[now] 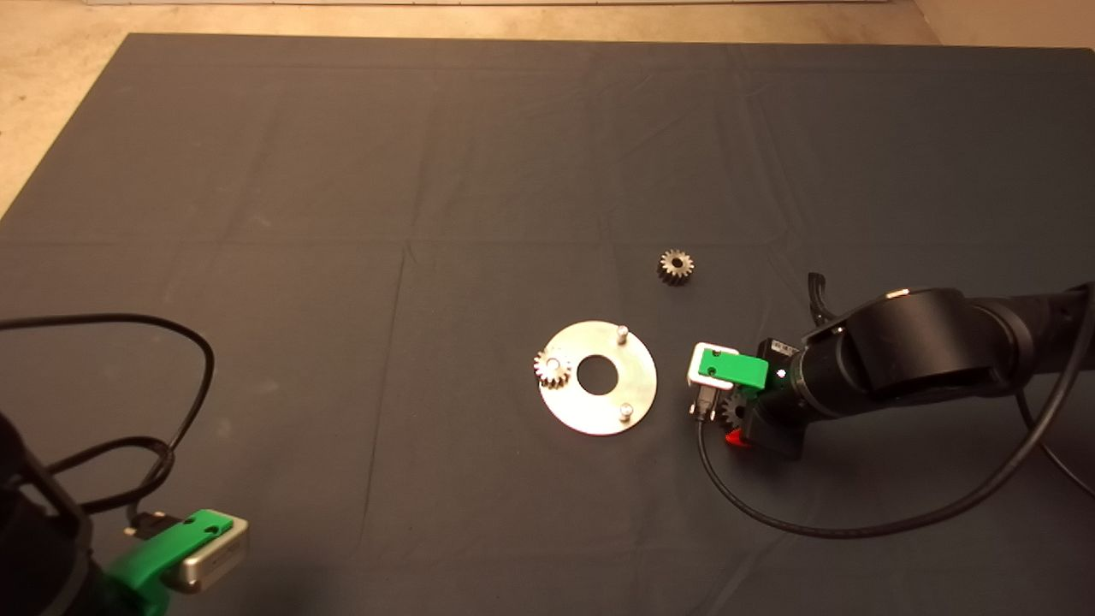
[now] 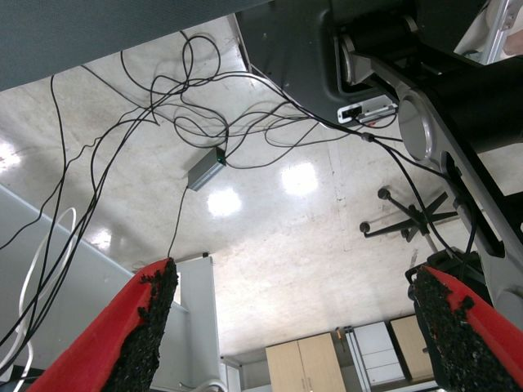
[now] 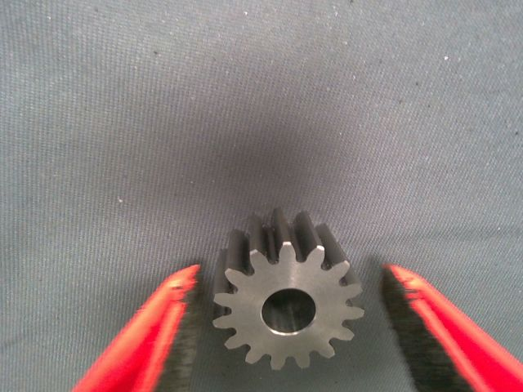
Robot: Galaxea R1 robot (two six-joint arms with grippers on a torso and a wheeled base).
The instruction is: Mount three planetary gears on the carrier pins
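While lying flat, bore upward: gear (image 3: 288, 309) between released right pincer (image 3: 288, 343) fingers, untouched; left pincer (image 2: 298, 327) released

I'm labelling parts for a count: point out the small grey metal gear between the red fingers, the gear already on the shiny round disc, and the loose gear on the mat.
Grey gear between fingers (image 3: 288, 309), right wrist view, face.
Gear on disc (image 1: 553, 368), head view, top.
Loose gear (image 1: 676, 266), head view, top.
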